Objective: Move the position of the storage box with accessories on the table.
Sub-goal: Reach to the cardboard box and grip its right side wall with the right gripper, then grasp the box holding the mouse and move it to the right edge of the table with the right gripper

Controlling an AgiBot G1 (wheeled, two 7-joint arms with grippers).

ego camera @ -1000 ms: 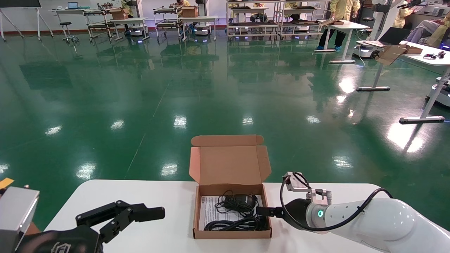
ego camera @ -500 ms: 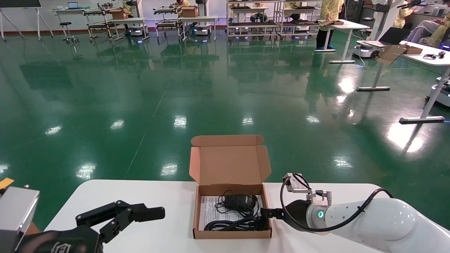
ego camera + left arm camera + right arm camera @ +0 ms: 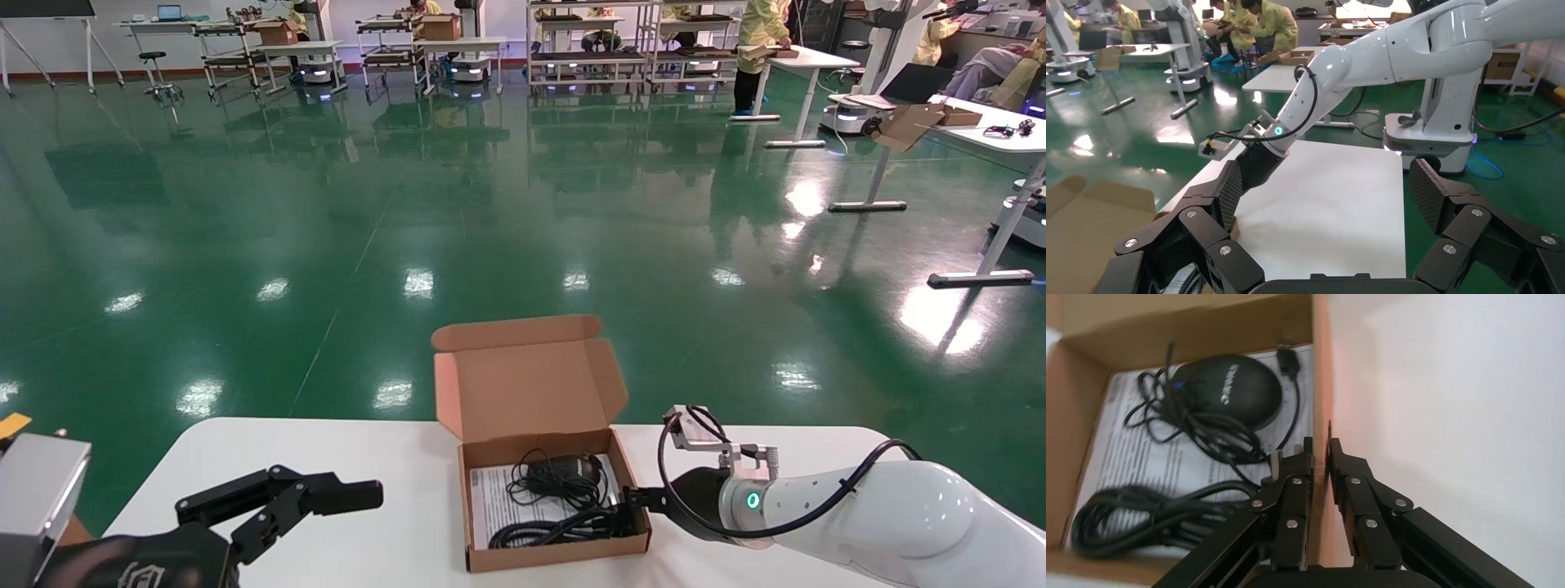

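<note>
Two jaws of the right gripper are pressed together on the right side wall of the storage box, one inside the wall and one outside, so the thin cardboard is pinched between them. Inside the box, just beside the inner jaw, the accessories lie: a black mouse-shaped block with its thin cable tangled over a white printed sheet, and a thicker coil of black cable nearer the box's front wall. The box rests on the bench, near its far edge and roughly midway across, with the lid standing open behind it and the body turned slightly askew to the bench edge. To the box's left, well apart from it, the left gripper is held above the bench with its jaws spread and nothing between them. The step in hand is judged to be the gripping of the box itself. A steady lift is called for next, with the pinch kept firm so the wall is not torn or bent.
</note>
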